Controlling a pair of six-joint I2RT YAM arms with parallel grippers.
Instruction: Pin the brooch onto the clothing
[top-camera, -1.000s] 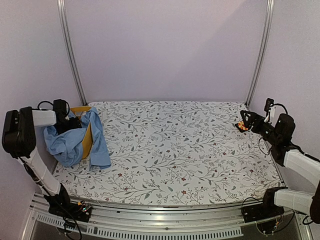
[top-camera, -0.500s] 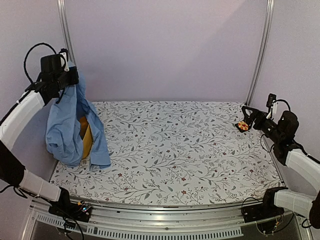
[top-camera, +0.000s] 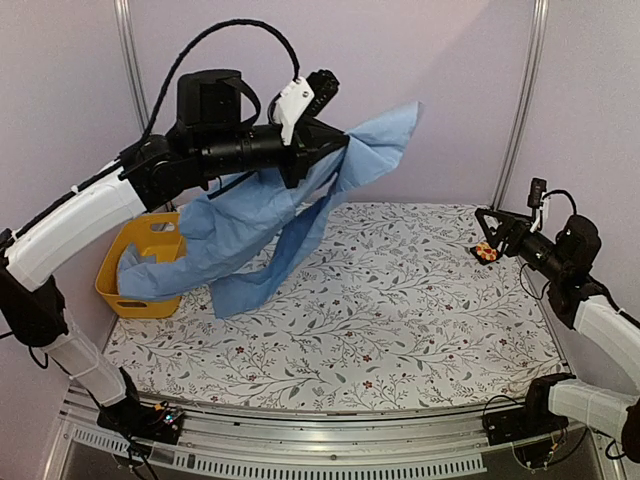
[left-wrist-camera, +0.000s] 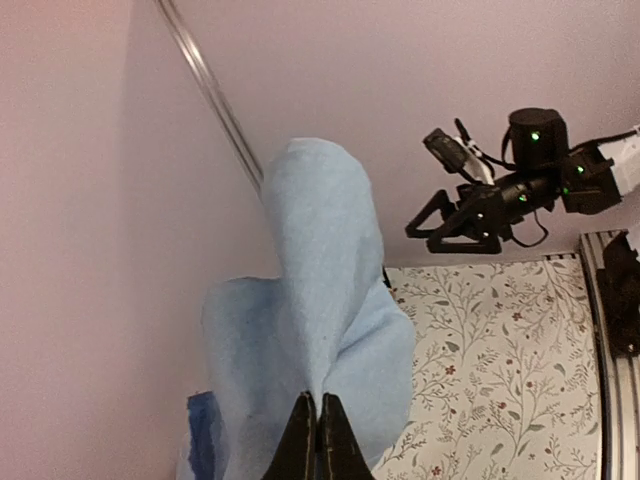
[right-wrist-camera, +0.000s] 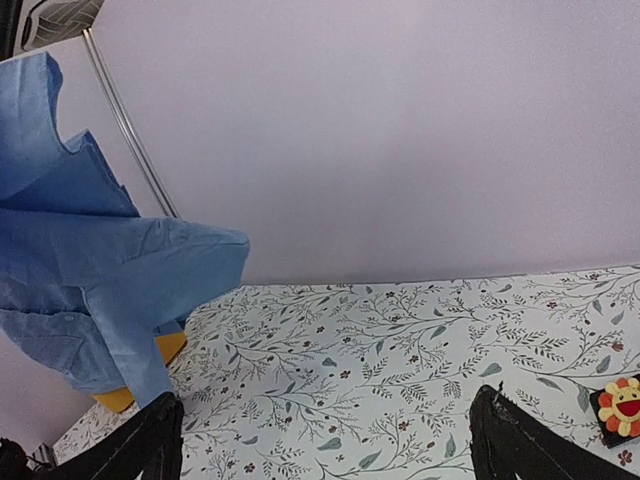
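Observation:
The clothing (top-camera: 260, 215), a light blue shirt, hangs in the air over the left half of the table, and its lower end trails down by the basket. My left gripper (top-camera: 335, 150) is raised high and shut on a fold of it; the left wrist view shows the black fingertips (left-wrist-camera: 305, 440) pinching the cloth (left-wrist-camera: 320, 300). The brooch (top-camera: 485, 252), a small orange-yellow flower, lies at the table's far right edge. My right gripper (top-camera: 487, 232) hovers well above it, open, with nothing between its fingers. In the right wrist view the brooch (right-wrist-camera: 622, 398) sits low right, outside the open gripper (right-wrist-camera: 325, 400).
A yellow plastic basket (top-camera: 135, 290) stands at the table's left edge, part of the shirt draped beside it. The brooch rests on a small black square frame (right-wrist-camera: 598, 418). Metal posts (top-camera: 518, 110) rise at both back corners before the lilac wall.
My left arm has lifted the shirt out of the basket, raised it high and swung it right toward the table's middle. The right gripper has stayed open near the brooch.

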